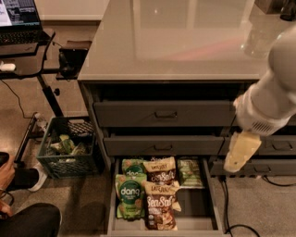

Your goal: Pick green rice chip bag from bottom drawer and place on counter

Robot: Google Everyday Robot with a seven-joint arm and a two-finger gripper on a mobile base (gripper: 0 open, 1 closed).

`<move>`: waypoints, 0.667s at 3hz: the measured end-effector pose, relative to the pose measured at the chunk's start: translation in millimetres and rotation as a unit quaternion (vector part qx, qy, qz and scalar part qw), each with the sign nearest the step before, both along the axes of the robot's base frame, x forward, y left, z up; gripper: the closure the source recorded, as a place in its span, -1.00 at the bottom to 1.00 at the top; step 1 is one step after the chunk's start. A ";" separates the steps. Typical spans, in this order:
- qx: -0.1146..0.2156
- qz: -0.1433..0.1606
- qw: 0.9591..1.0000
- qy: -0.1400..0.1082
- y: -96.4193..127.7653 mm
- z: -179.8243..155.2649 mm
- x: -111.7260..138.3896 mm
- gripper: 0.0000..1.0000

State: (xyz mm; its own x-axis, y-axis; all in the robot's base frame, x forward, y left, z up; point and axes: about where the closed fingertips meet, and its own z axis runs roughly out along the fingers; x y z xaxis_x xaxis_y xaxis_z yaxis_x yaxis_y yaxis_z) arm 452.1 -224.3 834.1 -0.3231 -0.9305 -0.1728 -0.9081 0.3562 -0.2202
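Observation:
The bottom drawer point(209, 199) stands pulled open below the cabinet. A bright green "dang" rice chip bag point(130, 195) lies at its front left. A second one alike point(133, 166) lies behind it, partly covered. Two brown "Sea Salt" bags point(160, 206) lie in the middle and a paler green bag point(189, 172) at the back right. The glossy counter point(175, 41) tops the cabinet. My gripper point(240, 152) hangs from the white arm at the right, above and to the right of the drawer, level with the middle drawer front, holding nothing that I can see.
Two shut grey drawers with bar handles point(165, 114) sit above the open one. A green crate point(68, 148) stands on the floor at the left, beside a desk with a laptop point(18, 14). A person's leg point(27, 220) is at the bottom left. Cables point(231, 217) lie at the right.

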 end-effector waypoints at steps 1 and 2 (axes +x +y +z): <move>0.012 0.013 1.000 -0.003 3.2 -59.6 7.1 -1.00; 0.024 0.026 0.999 -0.006 9.0 -103.2 13.5 -1.00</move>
State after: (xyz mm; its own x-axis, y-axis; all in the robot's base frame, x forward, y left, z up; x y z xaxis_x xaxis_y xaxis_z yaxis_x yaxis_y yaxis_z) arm 465.6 -215.2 730.9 -0.2712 -0.9368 -0.2212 -0.9233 0.3181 -0.2154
